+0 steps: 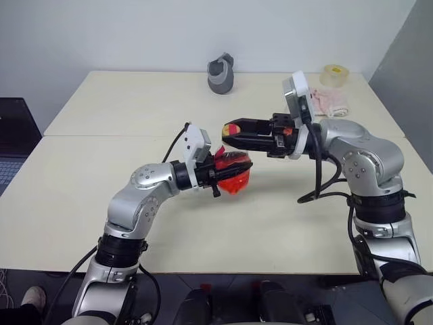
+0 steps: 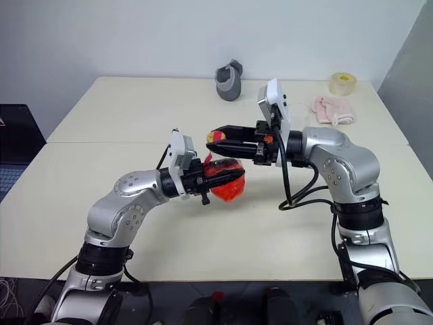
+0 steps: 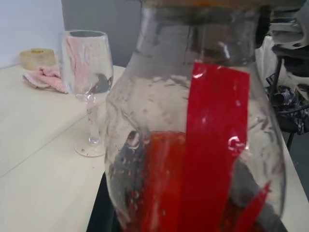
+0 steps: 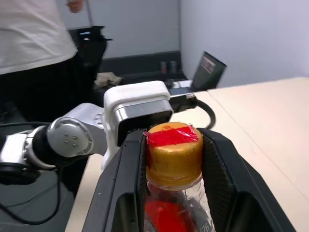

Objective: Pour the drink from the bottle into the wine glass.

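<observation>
The bottle (image 1: 237,181) is upright above the middle of the table, with the red drink (image 3: 164,183) filling its lower part. My left gripper (image 1: 232,168) reaches in from the left and is shut on the bottle's body. From the right, my right gripper (image 1: 233,130) comes in level and is shut on the yellowish cap (image 4: 174,150), which has red tape across its top. One black finger (image 4: 128,188) presses on each side of the cap. The wine glass (image 3: 87,67) stands upright and holds no drink, on the table beyond the bottle, in front of a pink cloth.
A grey jug-like object (image 1: 220,73) stands at the table's far edge. A tape roll (image 1: 334,74) and the pink cloth (image 1: 329,101) lie at the far right. A laptop (image 1: 10,142) sits off the table to the left. A person in a white shirt (image 4: 34,34) stands off the table's near left corner.
</observation>
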Available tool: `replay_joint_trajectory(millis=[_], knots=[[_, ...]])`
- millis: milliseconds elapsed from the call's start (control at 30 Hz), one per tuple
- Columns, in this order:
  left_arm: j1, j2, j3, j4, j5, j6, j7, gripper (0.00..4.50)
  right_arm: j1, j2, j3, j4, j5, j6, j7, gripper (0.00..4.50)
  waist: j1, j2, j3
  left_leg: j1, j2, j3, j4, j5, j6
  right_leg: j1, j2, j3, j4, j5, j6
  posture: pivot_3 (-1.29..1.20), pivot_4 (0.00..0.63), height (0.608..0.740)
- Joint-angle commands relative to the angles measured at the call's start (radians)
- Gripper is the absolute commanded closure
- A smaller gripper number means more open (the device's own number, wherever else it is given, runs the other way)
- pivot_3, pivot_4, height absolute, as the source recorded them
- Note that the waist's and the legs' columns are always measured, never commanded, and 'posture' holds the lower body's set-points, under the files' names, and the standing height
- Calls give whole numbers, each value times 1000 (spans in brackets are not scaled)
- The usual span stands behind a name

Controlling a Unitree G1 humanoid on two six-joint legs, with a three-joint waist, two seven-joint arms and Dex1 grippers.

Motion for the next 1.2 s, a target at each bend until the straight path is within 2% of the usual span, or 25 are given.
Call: replay_joint_trajectory(millis=[33, 167, 300, 400, 567, 900, 1200], knots=[[-38, 25, 73, 55, 16, -49, 23, 3471, 20, -23, -68, -102, 64, 41, -46, 2243, 2, 0, 0, 0, 0, 0, 0, 0, 0, 0, 0, 0, 0, 0, 0, 0, 150, 740], [-51, 34, 78, 97, 37, -77, 27, 3476, 42, -22, -104, -173, 100, 95, -144, 823, -3, 0, 0, 0, 0, 0, 0, 0, 0, 0, 1, 0, 0, 0, 0, 0, 150, 740], [-66, 30, 81, 143, 64, -109, 41, 3482, 60, -11, -116, -219, 88, 106, -252, 811, -1, 0, 0, 0, 0, 0, 0, 0, 0, 0, 0, 0, 0, 0, 0, 0, 150, 740], [-90, 18, 74, 179, 81, -132, 48, 3491, 52, 20, -77, -218, 19, 76, -346, 811, 1, 0, 0, 0, 0, 0, 0, 0, 0, 0, 0, 0, 0, 0, 0, 0, 150, 740], [-134, -13, 62, 225, 101, -159, 59, 3491, 26, 83, -21, -178, -62, 8, -420, 811, -1, 0, 0, 0, 0, 0, 0, 0, 0, -1, 1, 0, 0, 0, 0, 0, 150, 740], [-153, -36, 56, 264, 132, -187, 40, 3491, -4, 154, 51, -98, -145, -74, -424, 811, -8, 0, 0, 0, 0, 0, 0, 0, 0, -1, 1, 0, 0, 0, 0, 0, 150, 740], [-149, -41, 57, 261, 137, -188, 32, 3491, -19, 174, 52, -40, -178, -109, -423, 811, -10, 0, 0, 0, 0, 0, 0, 0, 0, -1, 1, 0, 0, 0, 0, 0, 150, 740]])
